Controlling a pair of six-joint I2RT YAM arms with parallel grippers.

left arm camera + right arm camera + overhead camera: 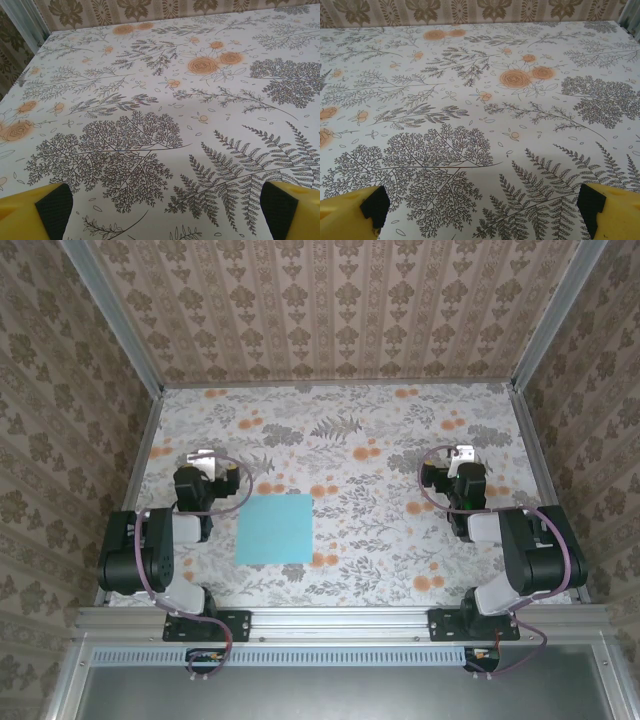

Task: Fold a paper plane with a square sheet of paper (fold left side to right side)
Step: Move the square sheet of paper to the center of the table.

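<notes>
Top external shows me the square sheet of paper (275, 528) flat on the worktop (380, 440), just right of my left pincer (205, 462) and slightly toward the near edge; my right pincer (462, 458) sits well apart; both stand spread, empty; the left one is closer, I judge.

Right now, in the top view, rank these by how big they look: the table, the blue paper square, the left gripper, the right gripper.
1. table
2. square sheet of paper
3. left gripper and right gripper: they look alike, so they are not ranked against each other.
</notes>
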